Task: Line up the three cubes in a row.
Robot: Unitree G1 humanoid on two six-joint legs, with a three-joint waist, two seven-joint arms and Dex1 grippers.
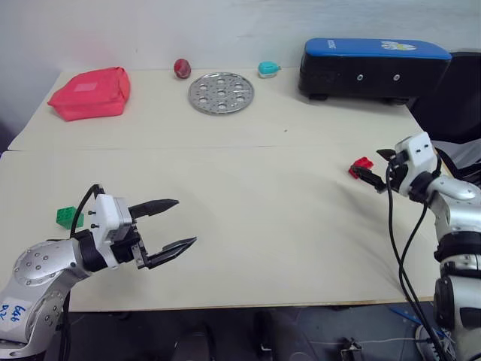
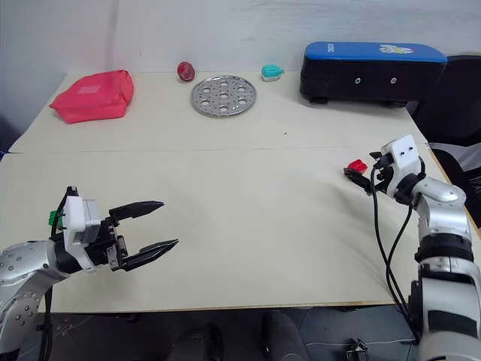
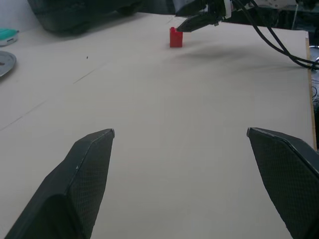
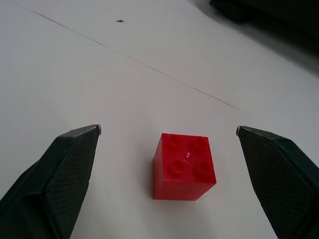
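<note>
Pale beige table against a white wall, seen from the head camera. Along its far edge: pink pouch, dark red ball, perforated metal disc, small teal object, black-and-blue case. Left gripper hovers over the near left part of the table, fingers spread wide, empty; green cube lies just behind it. Right gripper is fully open at the table's right side, holding nothing, with the red cube standing between its fingers, touching neither.
</note>
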